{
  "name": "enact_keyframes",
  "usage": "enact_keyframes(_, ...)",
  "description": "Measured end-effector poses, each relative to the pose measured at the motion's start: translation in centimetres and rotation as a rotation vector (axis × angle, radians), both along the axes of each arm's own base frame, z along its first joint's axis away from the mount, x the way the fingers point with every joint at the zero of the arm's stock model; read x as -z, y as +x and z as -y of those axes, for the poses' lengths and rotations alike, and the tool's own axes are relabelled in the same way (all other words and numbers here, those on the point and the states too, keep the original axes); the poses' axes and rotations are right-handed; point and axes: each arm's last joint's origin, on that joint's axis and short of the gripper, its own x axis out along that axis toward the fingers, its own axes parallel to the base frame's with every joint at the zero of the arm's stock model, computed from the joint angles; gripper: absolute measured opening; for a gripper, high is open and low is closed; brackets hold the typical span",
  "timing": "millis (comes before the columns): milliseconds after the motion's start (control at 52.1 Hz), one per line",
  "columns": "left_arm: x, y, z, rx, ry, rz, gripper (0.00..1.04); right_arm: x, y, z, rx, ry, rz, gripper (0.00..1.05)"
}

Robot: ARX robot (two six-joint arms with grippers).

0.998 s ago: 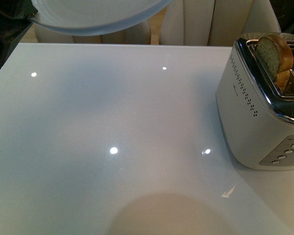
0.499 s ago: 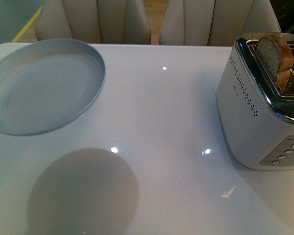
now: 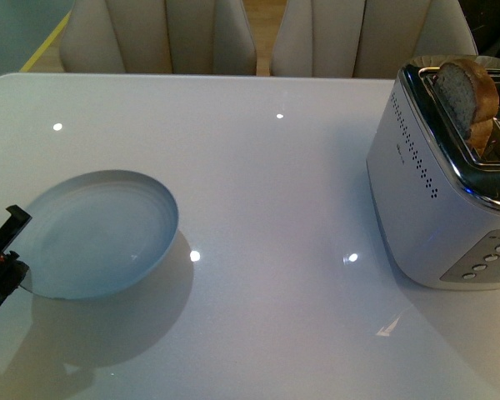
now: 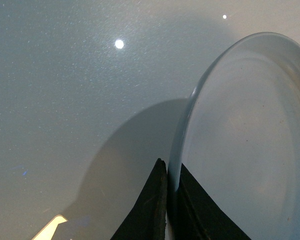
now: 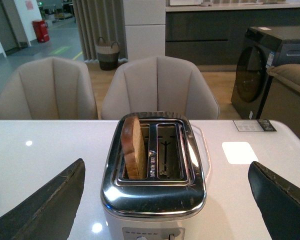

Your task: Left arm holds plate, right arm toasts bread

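The pale blue-grey plate hangs low over the white table at the left, tilted slightly. My left gripper is shut on its near-left rim; in the left wrist view the black jaws pinch the plate's rim at the gripper. The bread stands upright in the left slot of the silver toaster at the right. In the right wrist view the bread sits in one slot of the toaster. My right gripper is open, its jaws wide apart on either side of the toaster, in front of its control end.
The toaster's second slot is empty. Beige chairs stand behind the table's far edge. A white table spans the view between plate and toaster.
The plate has come down from the top left, through mid-air, to low over the table at the left. The left gripper now shows at the left edge. The bread and toaster have not moved.
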Motion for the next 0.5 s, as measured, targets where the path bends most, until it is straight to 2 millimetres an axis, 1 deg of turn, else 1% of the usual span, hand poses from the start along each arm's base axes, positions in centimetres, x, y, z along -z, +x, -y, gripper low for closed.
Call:
enact_keyframes(19,0.4,0.1,-0.1,-0.002,0.004,-0.006,0.03,0.0,0.0,0.0,0.000,0.000,0.000,0.96)
enact_keyframes(173,1.7,0.7,-0.8,-0.026,0.019,-0.021,0.03,0.0,0.0,0.0,0.000,0.000,0.000,0.96)
enact_keyframes(365,2.7,1.2,-1.3,-0.026,0.033,-0.017,0.03,0.0,0.0,0.0,0.000,0.000,0.000,0.96)
enact_keyframes(499,3.3,1.1,-1.3,-0.023,0.039,-0.026,0.03,0.0,0.0,0.0,0.000,0.000,0.000,0.96)
